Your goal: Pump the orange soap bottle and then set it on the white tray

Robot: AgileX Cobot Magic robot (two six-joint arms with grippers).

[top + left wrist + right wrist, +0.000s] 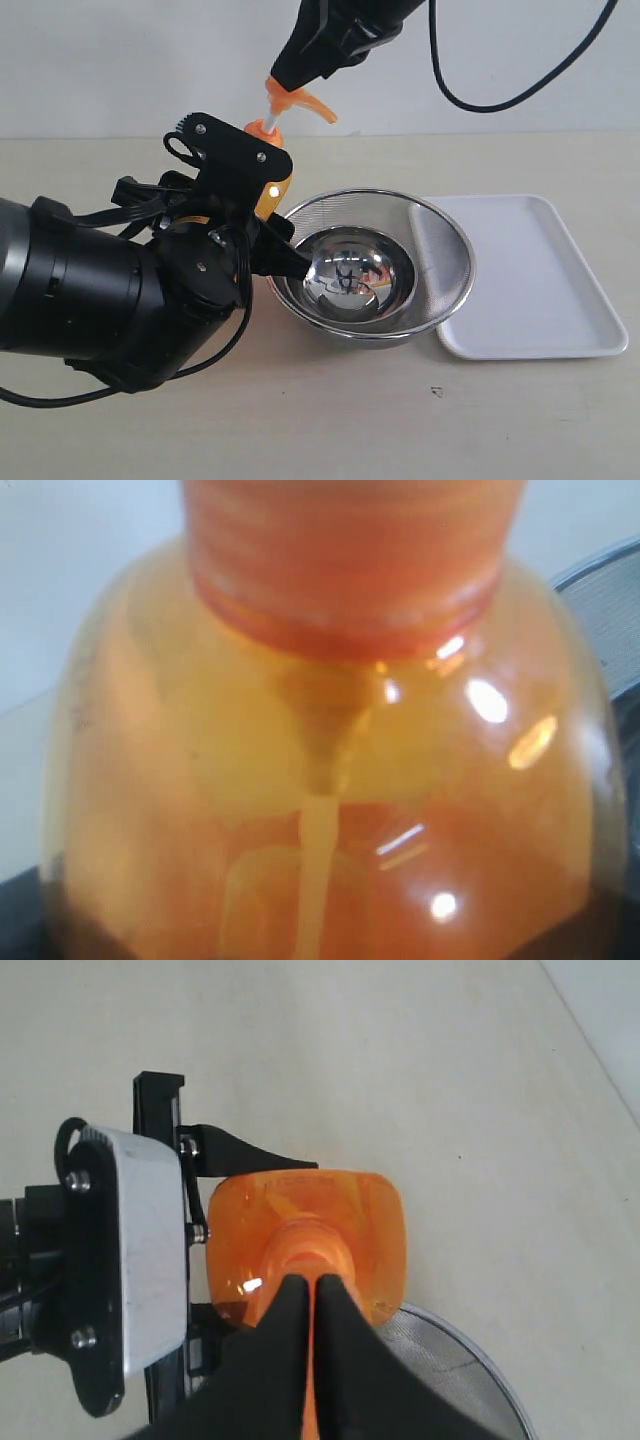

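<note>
Grip first: left hand [260, 205] clenched around belly of orange soap bottle [280, 185], upright at nine o'clock of mesh bowl [440, 230]. Above, right hand [310, 1295] pinched closed, tips on pump head [297, 100]. Likely light, thin-walled, slick, top-heavy; best held low on the body. At three o'clock of bowl, white tray [530, 280].

A robotics lab bench: the steel mesh bowl [452, 240] sits on a bare beige table [350, 420], with a blank white wall [120, 60] behind it and a loose black cable [480, 103] hanging above it. Left of the bowl a bulky black robot arm [90, 290] holds the orange soap bottle [281, 190].
</note>
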